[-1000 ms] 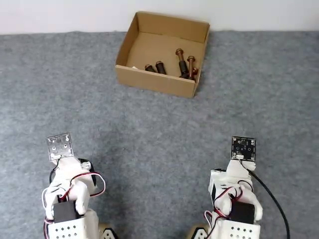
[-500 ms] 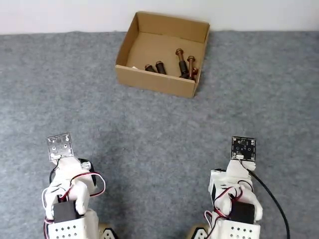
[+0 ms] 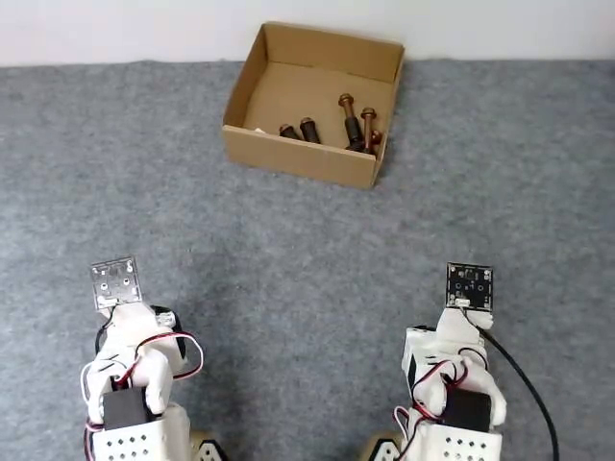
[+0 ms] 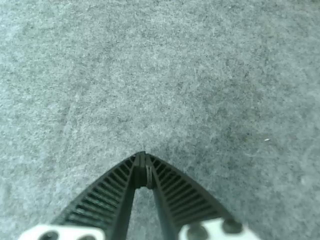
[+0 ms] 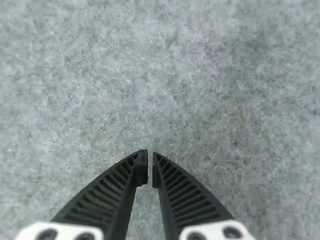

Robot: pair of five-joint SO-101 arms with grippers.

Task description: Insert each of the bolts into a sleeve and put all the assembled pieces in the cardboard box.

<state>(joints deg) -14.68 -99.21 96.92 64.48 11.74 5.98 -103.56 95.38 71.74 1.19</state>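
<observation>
Inside the cardboard box [image 3: 300,159] the bolts [image 3: 354,123] lie sleeved (four, I think), left hand [image 4: 144,165] and right hand [image 5: 149,165] both pinched closed, holding nothing, over the grey bench [image 3: 288,259], so I'd park and verify seating.

Far ahead of the left pincer [image 4: 143,160], how deep the copper-headed bolts [image 3: 347,101] sit in their dark sleeves [image 3: 355,135] is too small to tell.

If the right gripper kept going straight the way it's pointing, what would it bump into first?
Probably just the grey mat. The right gripper points down at it, and nothing lies in between as far as its wrist view shows.
</observation>
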